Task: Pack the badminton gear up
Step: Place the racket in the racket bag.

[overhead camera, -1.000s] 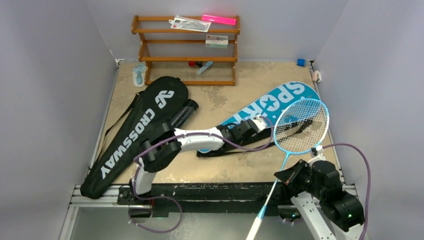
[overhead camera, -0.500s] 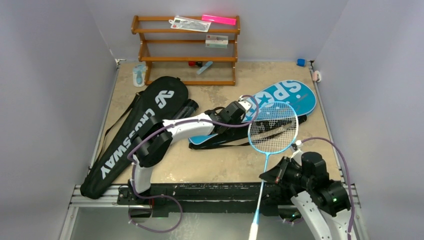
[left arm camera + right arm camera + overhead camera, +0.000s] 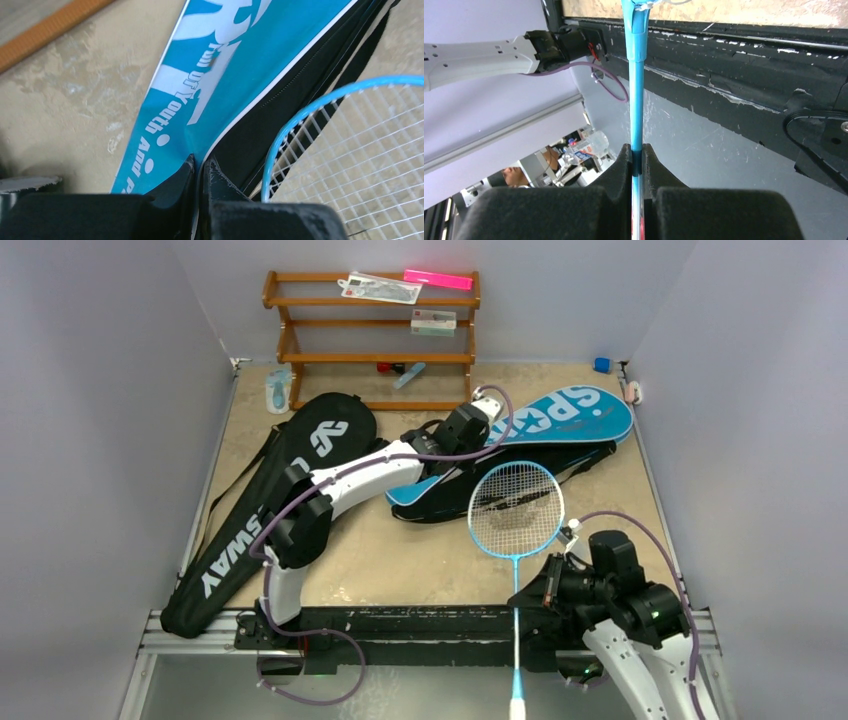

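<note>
The blue "SPORT" racket cover (image 3: 560, 418) lies across the back right of the table, its black inside showing along the near edge. My left gripper (image 3: 488, 428) is shut on the cover's upper flap edge (image 3: 200, 150), pinched between the jaws (image 3: 200, 167). The light-blue racket (image 3: 516, 508) has its head just in front of the cover's opening, and its frame (image 3: 280, 135) shows in the left wrist view. My right gripper (image 3: 522, 590) is shut on its shaft (image 3: 636, 75), with the handle (image 3: 517, 690) sticking out past the table's near edge. The black "CROSSWAY" cover (image 3: 270, 510) lies at the left.
A brown wooden rack (image 3: 370, 340) stands at the back, holding a pink bar (image 3: 437, 279) and plastic packets. A pale blue item (image 3: 277, 390) lies left of it, and a small blue object (image 3: 601, 364) sits in the back right corner. Grey walls close in on both sides.
My left gripper has dragged the blue cover toward the back and turned it more sideways. My right gripper has swung the racket left, bringing its head in front of the cover.
</note>
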{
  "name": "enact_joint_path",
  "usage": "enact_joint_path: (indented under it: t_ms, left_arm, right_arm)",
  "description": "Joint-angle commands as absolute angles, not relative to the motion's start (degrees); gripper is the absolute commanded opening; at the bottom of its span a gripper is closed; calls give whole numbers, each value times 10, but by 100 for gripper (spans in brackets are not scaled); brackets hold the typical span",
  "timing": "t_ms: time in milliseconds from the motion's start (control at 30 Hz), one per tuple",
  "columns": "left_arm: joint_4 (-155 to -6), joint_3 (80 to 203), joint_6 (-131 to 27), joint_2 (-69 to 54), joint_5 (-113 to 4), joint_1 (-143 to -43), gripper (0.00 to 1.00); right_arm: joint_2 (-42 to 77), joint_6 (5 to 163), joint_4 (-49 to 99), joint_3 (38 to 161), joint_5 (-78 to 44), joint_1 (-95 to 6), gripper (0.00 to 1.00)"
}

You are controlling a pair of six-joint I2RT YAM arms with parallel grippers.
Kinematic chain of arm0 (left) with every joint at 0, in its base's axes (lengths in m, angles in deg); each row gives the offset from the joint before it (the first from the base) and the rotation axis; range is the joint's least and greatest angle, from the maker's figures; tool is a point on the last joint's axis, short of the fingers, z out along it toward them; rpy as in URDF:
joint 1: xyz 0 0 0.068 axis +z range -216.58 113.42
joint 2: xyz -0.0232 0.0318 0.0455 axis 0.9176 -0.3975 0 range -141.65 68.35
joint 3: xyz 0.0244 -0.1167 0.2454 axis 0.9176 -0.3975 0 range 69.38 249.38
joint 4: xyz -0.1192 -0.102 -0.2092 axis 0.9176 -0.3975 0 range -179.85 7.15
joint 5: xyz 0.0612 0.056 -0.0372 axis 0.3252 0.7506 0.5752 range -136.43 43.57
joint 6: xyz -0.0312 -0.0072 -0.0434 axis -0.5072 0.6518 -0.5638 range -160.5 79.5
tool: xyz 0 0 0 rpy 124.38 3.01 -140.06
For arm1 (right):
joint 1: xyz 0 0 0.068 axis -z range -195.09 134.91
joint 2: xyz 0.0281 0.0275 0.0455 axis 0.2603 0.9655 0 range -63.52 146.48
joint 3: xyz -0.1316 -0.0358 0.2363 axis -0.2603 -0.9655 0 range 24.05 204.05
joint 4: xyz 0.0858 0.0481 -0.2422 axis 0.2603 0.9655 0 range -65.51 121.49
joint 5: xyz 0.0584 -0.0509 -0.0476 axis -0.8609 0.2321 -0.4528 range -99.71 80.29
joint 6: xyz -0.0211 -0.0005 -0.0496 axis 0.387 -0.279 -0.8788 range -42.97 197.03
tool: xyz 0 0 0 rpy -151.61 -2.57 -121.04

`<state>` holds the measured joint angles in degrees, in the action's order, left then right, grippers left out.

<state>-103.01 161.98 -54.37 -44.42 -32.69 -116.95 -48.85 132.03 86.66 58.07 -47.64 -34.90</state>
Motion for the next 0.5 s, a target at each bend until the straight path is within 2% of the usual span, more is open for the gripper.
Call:
enact_joint_path:
  t_ms: [0, 67, 200, 467]
  left_arm:
    - [-1014, 1680, -540, -438, -325, -1168, 0]
    - [-1010, 1674, -542, -425, -349, -1168, 0]
    - [-1016, 1650, -546, -397, -359, -1169, 0]
    - [-991, 1552, -569, -323, -421, -1169, 0]
  right_arm:
    - [-474, 1304, 884, 609, -502, -348, 0]
    - [-480, 1326, 853, 591, -503, -349, 0]
    - [-506, 1432, 694, 524, -530, -348, 0]
    - [-454, 1503, 567, 526, -473, -348, 0]
